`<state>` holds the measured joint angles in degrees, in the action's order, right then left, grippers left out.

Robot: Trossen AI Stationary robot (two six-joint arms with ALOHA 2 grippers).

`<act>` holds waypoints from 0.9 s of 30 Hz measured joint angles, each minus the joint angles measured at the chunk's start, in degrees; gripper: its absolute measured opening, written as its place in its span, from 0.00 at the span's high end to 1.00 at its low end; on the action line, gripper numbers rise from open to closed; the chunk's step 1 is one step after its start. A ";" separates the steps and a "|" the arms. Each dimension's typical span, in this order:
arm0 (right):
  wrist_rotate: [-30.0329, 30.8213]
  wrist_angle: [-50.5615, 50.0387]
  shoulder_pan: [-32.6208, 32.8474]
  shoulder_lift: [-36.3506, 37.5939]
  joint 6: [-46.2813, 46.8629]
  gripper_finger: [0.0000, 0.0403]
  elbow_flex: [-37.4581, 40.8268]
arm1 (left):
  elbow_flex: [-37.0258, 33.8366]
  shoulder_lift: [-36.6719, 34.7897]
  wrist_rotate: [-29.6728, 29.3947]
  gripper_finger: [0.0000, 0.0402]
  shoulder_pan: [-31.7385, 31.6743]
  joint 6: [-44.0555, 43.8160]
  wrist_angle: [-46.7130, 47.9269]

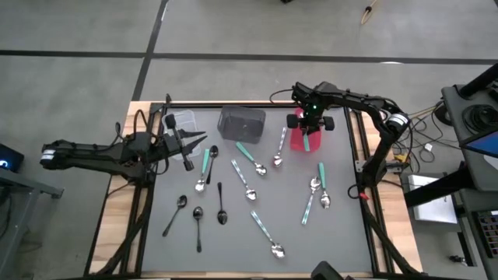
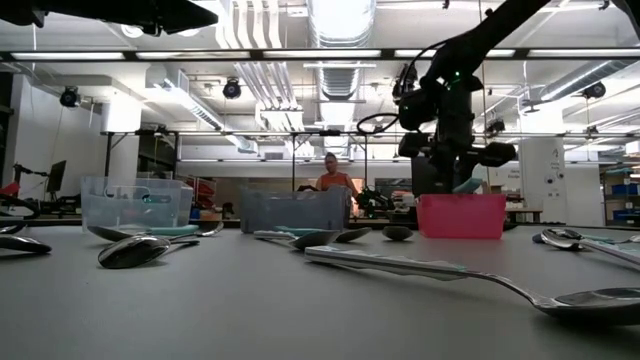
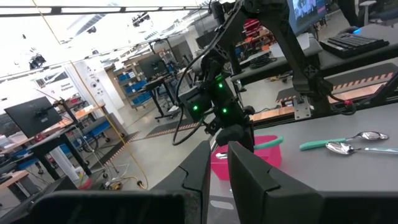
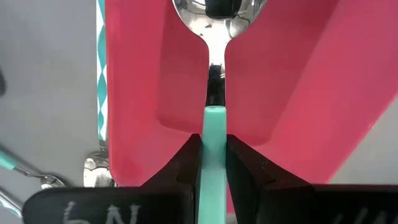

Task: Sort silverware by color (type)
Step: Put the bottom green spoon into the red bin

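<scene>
The right gripper (image 4: 213, 152) pinches a teal-handled spoon (image 4: 214, 81) by its handle, its two dark fingers (image 4: 184, 163) pressed against the teal shaft. The spoon's silver bowl points away from the wrist, over the inside of the red bin (image 4: 298, 81). From above, this gripper (image 1: 309, 124) hangs directly over the red bin (image 1: 298, 141) at the far right of the grey mat (image 1: 233, 233).

The left gripper (image 1: 196, 144) hovers above the mat's far left, near the clear bin (image 1: 184, 120), with its fingers (image 3: 249, 174) pressed nearly together and nothing between them.

A dark grey bin (image 1: 241, 123) sits between the clear and red bins. The rest of the silverware (image 1: 247, 187) lies scattered across the mat: black spoons (image 1: 198, 219) toward the near left, spoons with white-and-teal patterned handles and teal-handled ones (image 1: 320, 175) through the middle and right. One teal-handled spoon (image 1: 205, 167) lies just beside the left gripper.

A person (image 2: 333, 175) in an orange top is visible in the room behind the table.
</scene>
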<state>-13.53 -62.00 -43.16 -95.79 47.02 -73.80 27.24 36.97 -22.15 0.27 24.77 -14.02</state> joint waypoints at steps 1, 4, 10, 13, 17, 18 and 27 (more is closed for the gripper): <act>0.01 0.00 0.00 0.00 -0.04 0.89 0.00 | 0.00 0.00 0.00 0.91 0.00 0.00 0.00; 0.01 0.22 0.00 0.00 -0.05 0.89 0.00 | 0.00 0.00 0.00 0.91 0.00 0.00 0.00; 0.18 0.45 0.00 0.00 -0.18 0.89 0.00 | 0.00 -0.04 0.00 0.91 0.00 -0.02 0.00; 1.19 0.63 0.00 0.00 -0.41 0.89 0.00 | 0.00 -0.17 0.00 0.91 0.00 -0.02 0.00; 1.57 0.66 0.00 0.00 -0.54 0.89 0.00 | 0.00 -0.33 0.00 0.91 0.00 -0.07 0.00; 1.59 0.68 0.00 0.00 -0.54 0.89 0.00 | 0.00 -0.37 0.00 0.91 0.00 -0.07 0.00; 3.04 0.84 0.00 0.00 -0.54 0.86 0.00 | 0.00 -0.59 0.00 0.91 0.00 -0.24 0.00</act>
<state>-10.49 -61.16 -43.16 -95.79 46.48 -73.80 27.24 36.38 -22.15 0.27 24.53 -14.02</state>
